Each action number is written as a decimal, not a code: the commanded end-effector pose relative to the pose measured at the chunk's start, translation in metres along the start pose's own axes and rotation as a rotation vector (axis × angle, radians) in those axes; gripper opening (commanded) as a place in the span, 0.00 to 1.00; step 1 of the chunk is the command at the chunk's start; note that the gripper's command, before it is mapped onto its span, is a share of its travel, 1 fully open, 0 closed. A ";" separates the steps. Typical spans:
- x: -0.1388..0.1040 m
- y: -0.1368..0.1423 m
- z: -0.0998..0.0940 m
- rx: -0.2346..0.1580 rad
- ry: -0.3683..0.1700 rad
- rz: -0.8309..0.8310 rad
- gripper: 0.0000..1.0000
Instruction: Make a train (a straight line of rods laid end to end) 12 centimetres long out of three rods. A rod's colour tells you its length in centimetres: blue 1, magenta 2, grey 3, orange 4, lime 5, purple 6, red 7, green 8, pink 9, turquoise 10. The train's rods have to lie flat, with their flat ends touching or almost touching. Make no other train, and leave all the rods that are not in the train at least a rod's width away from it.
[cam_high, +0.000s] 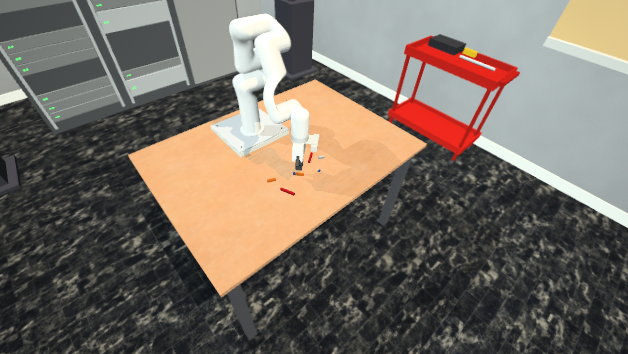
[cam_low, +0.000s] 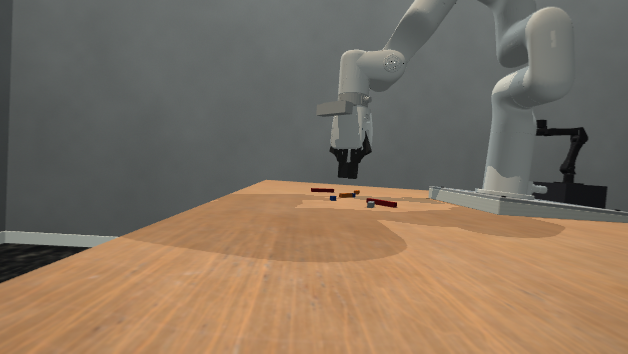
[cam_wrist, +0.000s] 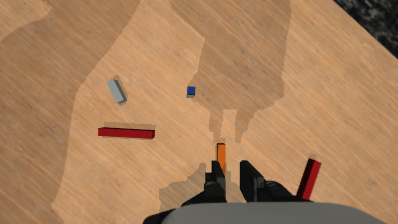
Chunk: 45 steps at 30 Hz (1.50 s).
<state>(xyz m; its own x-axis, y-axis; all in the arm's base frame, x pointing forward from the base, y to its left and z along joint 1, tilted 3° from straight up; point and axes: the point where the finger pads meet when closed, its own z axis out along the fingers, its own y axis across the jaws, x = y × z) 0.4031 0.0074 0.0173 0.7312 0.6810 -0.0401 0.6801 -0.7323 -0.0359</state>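
My gripper (cam_high: 298, 167) (cam_low: 348, 176) (cam_wrist: 228, 174) is partly open and empty, above the table. Below it an orange rod (cam_high: 300, 174) (cam_low: 345, 195) (cam_wrist: 221, 151) lies flat, with a blue rod (cam_high: 294, 173) (cam_low: 354, 195) at one end, touching or nearly so; the wrist view hides that end. A second orange rod (cam_high: 271, 180) (cam_low: 356, 192) lies apart. One red rod (cam_high: 287, 191) (cam_low: 322, 190) (cam_wrist: 309, 179) lies near it. Another red rod (cam_high: 310, 157) (cam_low: 382, 202) (cam_wrist: 126, 133) lies beside the grey rod (cam_high: 321, 157) (cam_low: 370, 204) (cam_wrist: 117, 91). A second blue rod (cam_high: 319, 171) (cam_low: 333, 198) (cam_wrist: 191, 91) lies alone.
The rods lie on the wooden table (cam_high: 210, 210) (cam_low: 310, 300). The arm's white base plate (cam_high: 235, 141) (cam_low: 470, 202) stands at the table's back edge. A red trolley (cam_high: 435, 125) stands on the floor beyond the table.
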 end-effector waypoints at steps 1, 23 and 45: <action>0.000 0.000 -0.022 -0.001 0.001 0.000 0.24; 0.000 0.000 -0.045 -0.001 0.001 0.000 1.00; 0.010 -0.022 -0.040 -0.004 -0.001 -0.276 1.00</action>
<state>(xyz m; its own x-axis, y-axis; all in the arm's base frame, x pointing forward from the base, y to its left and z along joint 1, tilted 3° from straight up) 0.4002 0.0192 0.0587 0.6316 0.7743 -0.0381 0.7732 -0.6328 -0.0422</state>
